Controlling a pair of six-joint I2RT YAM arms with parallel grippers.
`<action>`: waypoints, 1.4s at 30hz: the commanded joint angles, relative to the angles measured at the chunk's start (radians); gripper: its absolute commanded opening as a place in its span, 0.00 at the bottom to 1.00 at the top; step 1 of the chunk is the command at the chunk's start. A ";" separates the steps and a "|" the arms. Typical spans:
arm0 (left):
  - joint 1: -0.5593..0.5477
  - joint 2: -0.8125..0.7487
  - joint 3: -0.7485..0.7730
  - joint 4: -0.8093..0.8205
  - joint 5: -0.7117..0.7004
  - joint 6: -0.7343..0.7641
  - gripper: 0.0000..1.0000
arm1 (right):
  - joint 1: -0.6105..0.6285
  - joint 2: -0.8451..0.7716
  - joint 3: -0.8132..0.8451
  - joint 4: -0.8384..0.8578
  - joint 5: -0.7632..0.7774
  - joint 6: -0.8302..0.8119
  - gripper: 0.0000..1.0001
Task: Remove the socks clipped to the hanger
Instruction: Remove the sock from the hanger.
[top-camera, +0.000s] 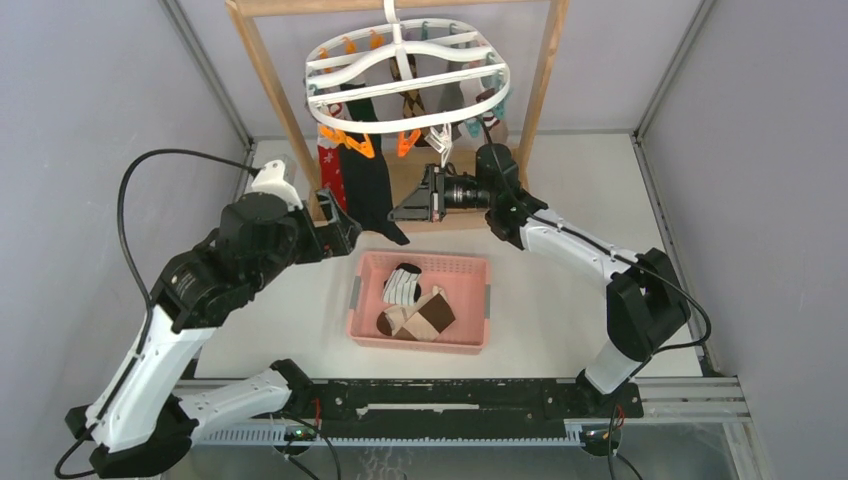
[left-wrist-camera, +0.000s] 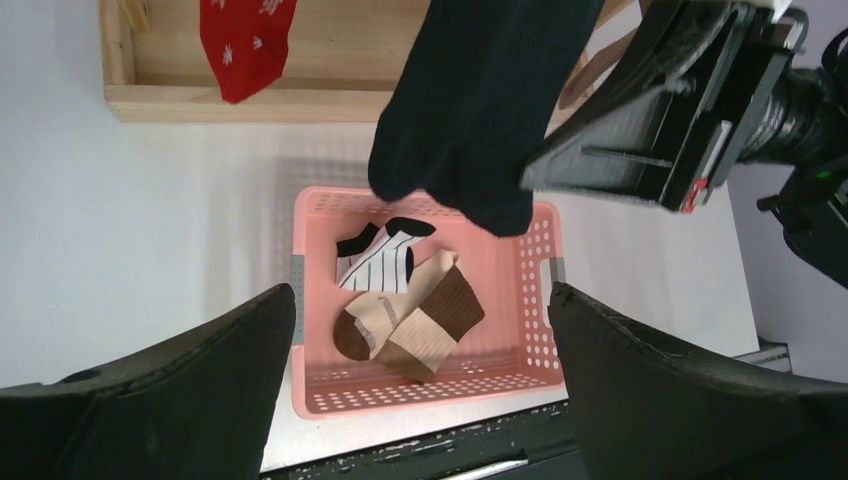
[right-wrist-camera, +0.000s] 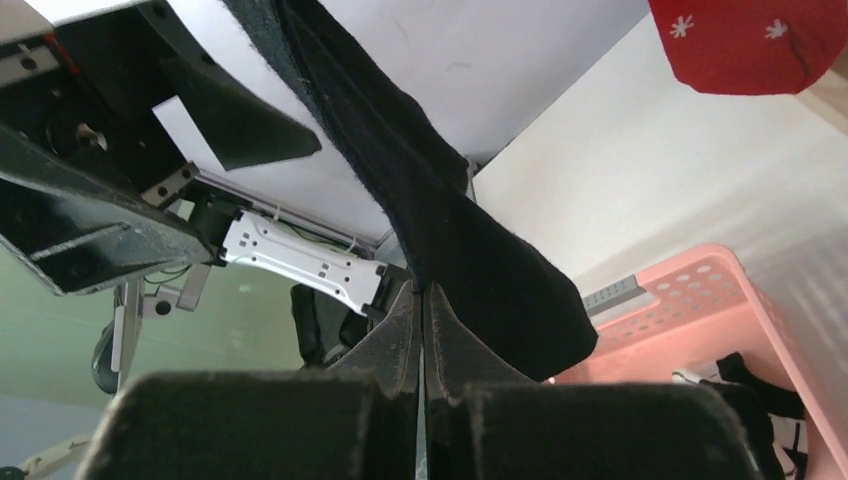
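The white oval hanger (top-camera: 400, 75) hangs from a wooden frame, with orange and teal clips. A red patterned sock (top-camera: 330, 170), a black sock (top-camera: 368, 185), a brown argyle sock (top-camera: 412, 100) and a grey sock (top-camera: 450, 98) hang from it. My right gripper (top-camera: 397, 213) reaches left, and its shut tips (right-wrist-camera: 420, 288) pinch the lower edge of the black sock (right-wrist-camera: 440, 230). My left gripper (top-camera: 345, 228) is open and empty just left of that sock; its fingers (left-wrist-camera: 200, 380) frame the basket below.
A pink basket (top-camera: 420, 345) stands under the hanger and holds a white black-striped sock (left-wrist-camera: 385, 262) and beige-and-brown socks (left-wrist-camera: 420, 325). The wooden frame's posts (top-camera: 270, 80) and base board (left-wrist-camera: 250, 100) stand behind it. Grey walls close in both sides.
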 joint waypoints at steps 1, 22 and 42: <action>0.007 0.058 0.116 0.083 -0.039 0.034 1.00 | 0.019 -0.078 0.002 -0.084 -0.026 -0.066 0.00; 0.008 0.165 0.286 0.271 -0.183 0.077 0.96 | 0.088 -0.181 0.004 -0.267 0.085 -0.177 0.00; 0.007 0.205 0.272 0.318 -0.215 0.025 0.88 | 0.121 -0.181 0.003 -0.277 0.119 -0.180 0.00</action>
